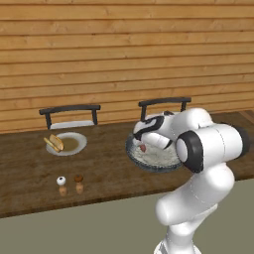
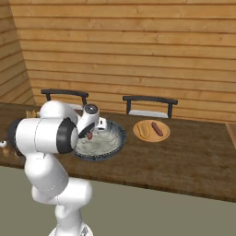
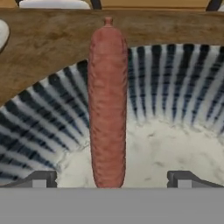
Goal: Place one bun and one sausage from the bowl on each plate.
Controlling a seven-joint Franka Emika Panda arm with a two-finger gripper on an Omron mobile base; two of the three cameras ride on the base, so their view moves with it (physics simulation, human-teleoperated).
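Observation:
The bowl (image 1: 159,158) (image 2: 105,142), dark-striped outside and pale speckled inside (image 3: 175,74), stands mid-table. My gripper (image 1: 142,144) (image 2: 91,133) (image 3: 112,178) reaches down into its left part, jaws open wide. A reddish sausage (image 3: 107,105) (image 1: 143,148) (image 2: 89,136) lies lengthwise in the gap, clear of both fingertips (image 3: 41,178). The left plate (image 1: 80,140) carries a bun (image 1: 54,143). On the right plate (image 2: 164,136) lie a bun (image 2: 144,130) and a sausage (image 2: 157,128).
Two small shakers (image 1: 61,185) (image 1: 79,183) stand near the table's front edge, left of the arm. Behind the table are two dark chairs (image 1: 69,110) (image 1: 164,103) against a wooden plank wall. The table's front edge runs just before the robot's base.

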